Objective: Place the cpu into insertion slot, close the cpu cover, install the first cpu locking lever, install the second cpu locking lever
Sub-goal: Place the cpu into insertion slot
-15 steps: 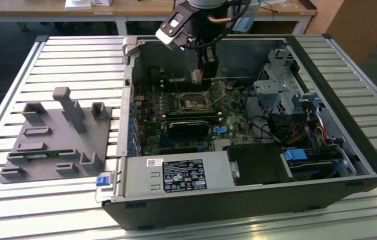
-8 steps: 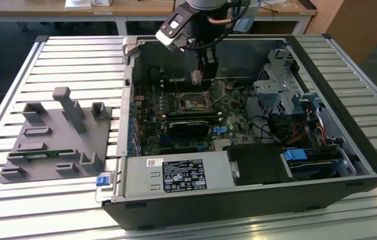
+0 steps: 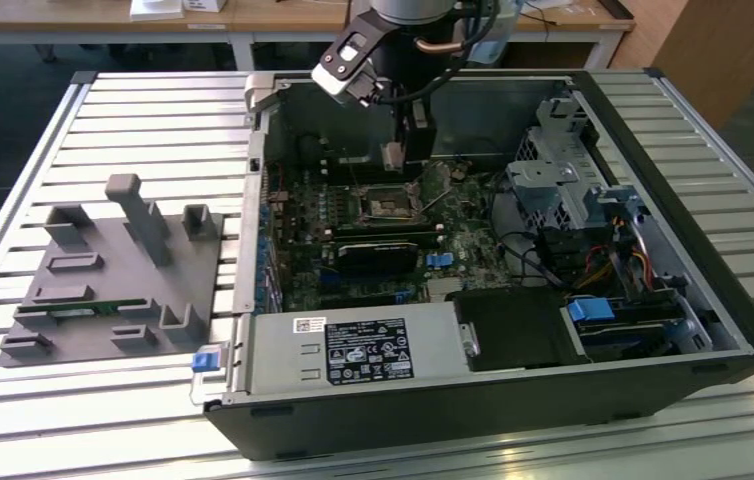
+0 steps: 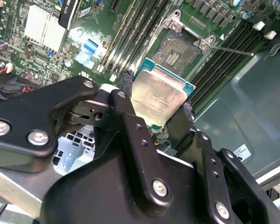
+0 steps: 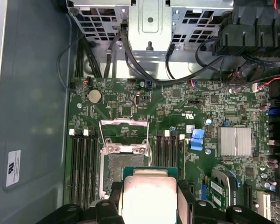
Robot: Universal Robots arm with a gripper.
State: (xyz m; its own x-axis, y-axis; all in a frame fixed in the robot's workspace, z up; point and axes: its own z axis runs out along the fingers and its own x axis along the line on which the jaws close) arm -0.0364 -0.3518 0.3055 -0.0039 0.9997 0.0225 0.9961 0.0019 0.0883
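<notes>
While the tool (image 4: 157, 94) grips it, cpu (image 4: 164, 100) dull silver-topped, green-edged, near the open insertion slot (image 4: 179, 52)

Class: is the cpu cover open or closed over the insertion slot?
Open. The cpu cover stands swung back, leaving the insertion slot bare; the cpu is held above it.

Slatted metal table (image 3: 150, 110): open PC case (image 3: 484, 420) exterior view's right, grey holder block (image 3: 84, 300) just beside, left.

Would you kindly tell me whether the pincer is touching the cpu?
Touching. In the second wrist view the pincer grips the cpu: one black finger presses against each opposite edge.
</notes>
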